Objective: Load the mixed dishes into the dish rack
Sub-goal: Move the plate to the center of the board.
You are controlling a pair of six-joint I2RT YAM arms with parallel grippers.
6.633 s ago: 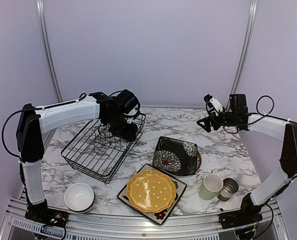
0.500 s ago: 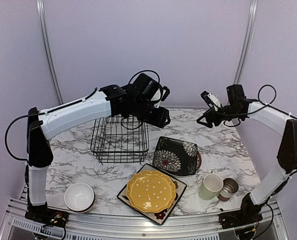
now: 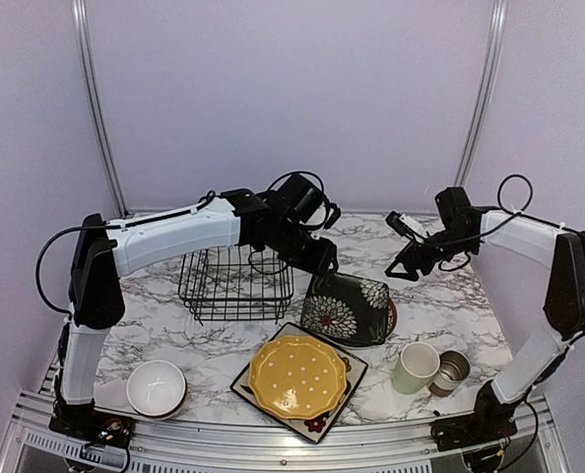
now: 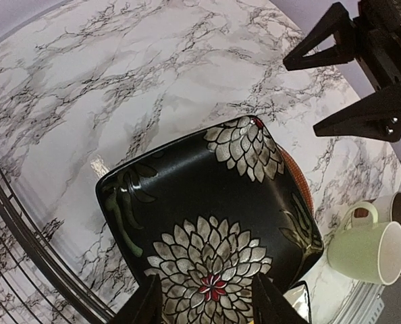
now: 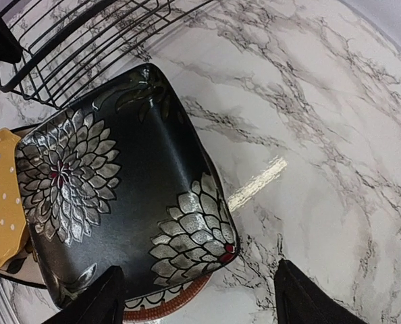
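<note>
Well, left gripper (image 3: 322,264): jaws apart with nothing between them, hovering over the left corner of the black flowered plate (image 3: 347,305) (its fingers (image 4: 146,304) frame the plate's big flower in the wrist view).
Right gripper (image 3: 396,268): spread wide and empty, above the back right corner of that plate.
Dish rack (image 3: 235,284): on the table, just left of the plate.
Front row: white bowl (image 3: 156,385), yellow plate (image 3: 297,375) on a black-rimmed cream plate, green mug (image 3: 415,367) just beside grey-brown cup (image 3: 451,371).

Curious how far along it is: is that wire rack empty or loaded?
Empty. Only bare wires show inside the dish rack; the flowered black plate, yellow plate and white bowl sit outside it.
</note>
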